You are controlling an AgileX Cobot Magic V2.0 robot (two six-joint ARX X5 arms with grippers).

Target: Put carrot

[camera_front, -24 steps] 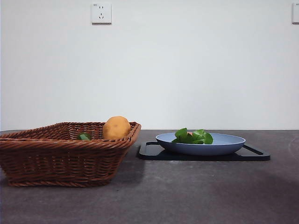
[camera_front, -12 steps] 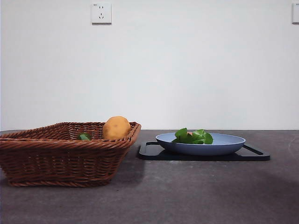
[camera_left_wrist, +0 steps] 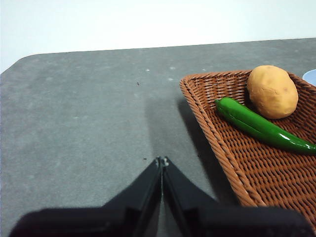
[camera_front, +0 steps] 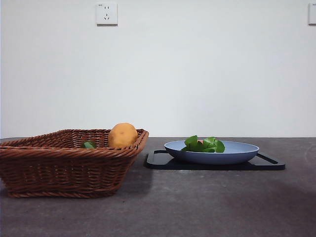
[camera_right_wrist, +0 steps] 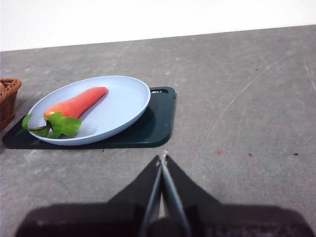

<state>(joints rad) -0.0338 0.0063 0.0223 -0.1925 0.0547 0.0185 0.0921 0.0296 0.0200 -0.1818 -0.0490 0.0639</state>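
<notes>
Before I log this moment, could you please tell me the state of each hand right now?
Left hand: closed, holding nothing, over bare table beside the basket.
Right hand: closed, holding nothing, short of the plate.

One carrot (camera_right_wrist: pixel 74 104), potato (camera_left_wrist: pixel 272 91), pepper (camera_left_wrist: pixel 259 126), plate (camera_right_wrist: pixel 123 111).

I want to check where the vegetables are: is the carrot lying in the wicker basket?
No, the carrot lies on the blue plate, while the wicker basket holds a potato and a green pepper.
</notes>
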